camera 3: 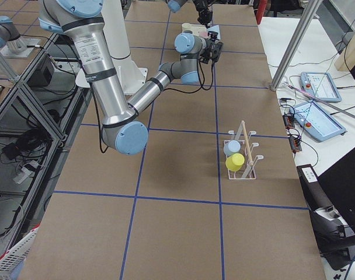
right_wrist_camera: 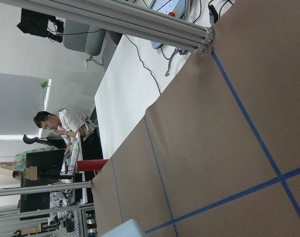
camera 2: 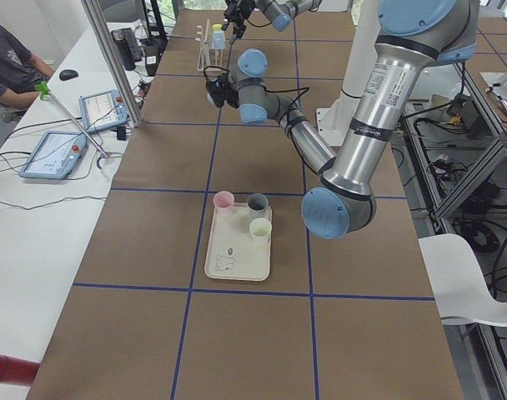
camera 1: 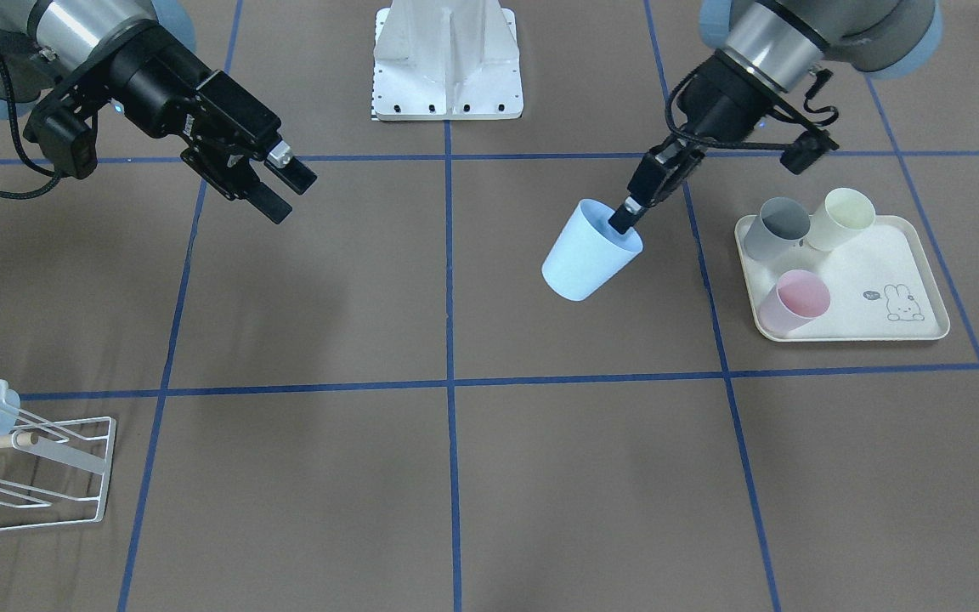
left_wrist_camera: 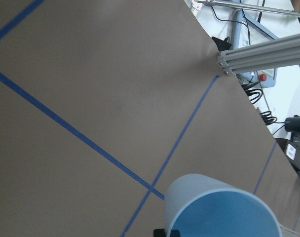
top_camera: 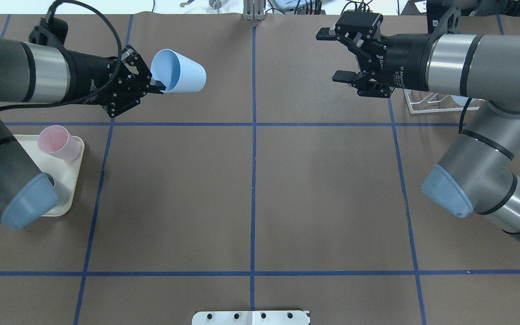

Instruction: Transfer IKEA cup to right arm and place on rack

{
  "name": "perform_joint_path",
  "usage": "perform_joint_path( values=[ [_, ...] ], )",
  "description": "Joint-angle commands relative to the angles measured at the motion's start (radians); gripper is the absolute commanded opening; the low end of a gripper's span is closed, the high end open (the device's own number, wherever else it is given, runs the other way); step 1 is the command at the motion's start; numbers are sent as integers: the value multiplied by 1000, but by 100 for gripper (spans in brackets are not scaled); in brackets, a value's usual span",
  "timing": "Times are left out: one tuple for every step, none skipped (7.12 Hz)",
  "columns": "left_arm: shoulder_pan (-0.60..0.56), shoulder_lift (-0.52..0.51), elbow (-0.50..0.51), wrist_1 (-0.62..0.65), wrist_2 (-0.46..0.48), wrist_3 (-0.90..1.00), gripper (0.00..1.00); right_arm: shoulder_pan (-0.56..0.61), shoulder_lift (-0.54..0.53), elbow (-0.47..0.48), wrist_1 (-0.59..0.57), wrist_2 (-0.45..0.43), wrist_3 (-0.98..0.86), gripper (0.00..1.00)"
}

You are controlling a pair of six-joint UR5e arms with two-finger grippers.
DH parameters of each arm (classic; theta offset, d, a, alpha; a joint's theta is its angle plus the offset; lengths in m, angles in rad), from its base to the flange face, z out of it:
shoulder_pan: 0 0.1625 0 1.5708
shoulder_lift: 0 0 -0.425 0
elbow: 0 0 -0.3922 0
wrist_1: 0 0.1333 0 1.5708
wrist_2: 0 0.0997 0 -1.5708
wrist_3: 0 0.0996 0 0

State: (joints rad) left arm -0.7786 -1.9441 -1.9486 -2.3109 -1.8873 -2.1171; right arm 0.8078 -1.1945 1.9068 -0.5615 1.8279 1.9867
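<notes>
My left gripper (camera 1: 626, 216) is clamped on the rim of the blue cup (camera 1: 587, 255) and holds it tilted, just beside the tray (camera 1: 848, 337). The right gripper (camera 1: 285, 195) hangs well away from the tray with its fingers spread. I judge the handover is pending: next, the right fingers must close around the cup's wall.

The silver-grey tubular left arm (top_camera: 43, 72) slants downward, its black two-finger left gripper (top_camera: 155, 84) pinching the rim of a pale blue plastic cup (top_camera: 183, 74) in the air. The matching right arm (top_camera: 467, 58) aims its black right gripper (top_camera: 334, 55) inward, jaws wide apart
</notes>
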Motion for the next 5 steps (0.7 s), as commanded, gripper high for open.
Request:
perform_joint_path(
  values=[
    [97,1,60,-283,219,-258,0,-88,1,-2,107,-150,58,100],
    [132,1,119,-450,328,-343,0,-132,1,-2,148,-215,84,100],
    [172,1,161,-598,421,-378,0,-163,1,-5,166,-245,84,100],
    [212,1,186,-698,489,-406,0,-171,3,-5,166,-245,84,100],
    [260,-1,207,-769,557,-418,0,-174,3,-5,166,-245,87,100]
  ],
)
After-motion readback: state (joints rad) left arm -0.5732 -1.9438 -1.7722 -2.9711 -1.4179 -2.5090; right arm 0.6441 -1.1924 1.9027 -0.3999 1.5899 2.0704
